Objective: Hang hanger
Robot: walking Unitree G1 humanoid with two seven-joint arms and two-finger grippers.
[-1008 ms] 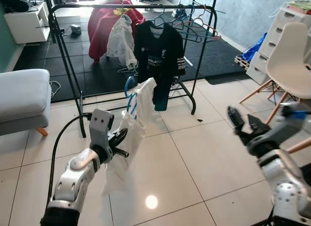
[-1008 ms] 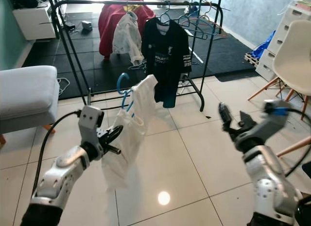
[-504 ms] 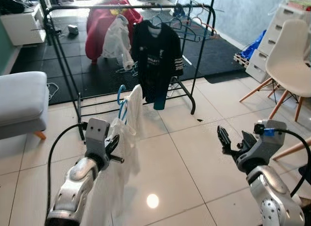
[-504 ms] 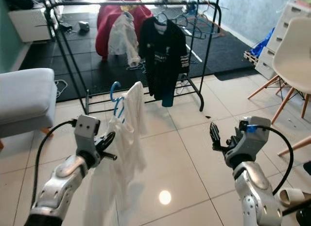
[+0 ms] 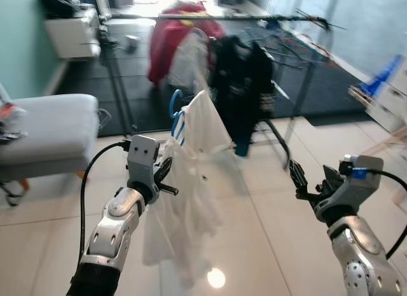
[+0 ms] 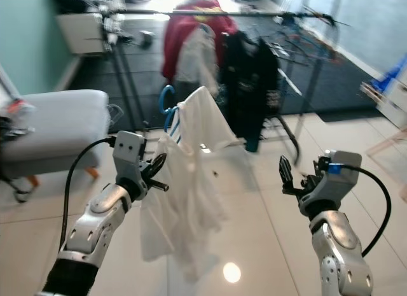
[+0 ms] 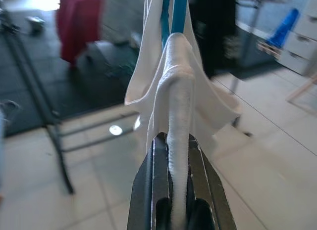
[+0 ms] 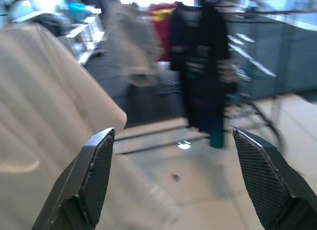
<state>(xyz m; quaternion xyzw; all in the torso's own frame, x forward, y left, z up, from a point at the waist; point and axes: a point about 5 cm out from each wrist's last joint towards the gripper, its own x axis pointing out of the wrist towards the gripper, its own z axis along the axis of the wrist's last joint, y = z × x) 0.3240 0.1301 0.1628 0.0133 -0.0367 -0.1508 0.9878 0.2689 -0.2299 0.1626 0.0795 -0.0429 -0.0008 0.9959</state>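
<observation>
White shirt [image 5: 194, 181] on its blue hanger [image 5: 175, 111], pinched by our left tool [image 5: 164, 179]; right tool [image 5: 311, 181] spread empty; clothes rack [image 5: 210, 17], blurred, probably nearer now.

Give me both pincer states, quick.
Left pincer: closed on the white shirt that hangs on the blue hanger.
Right pincer: open, holding nothing.
</observation>
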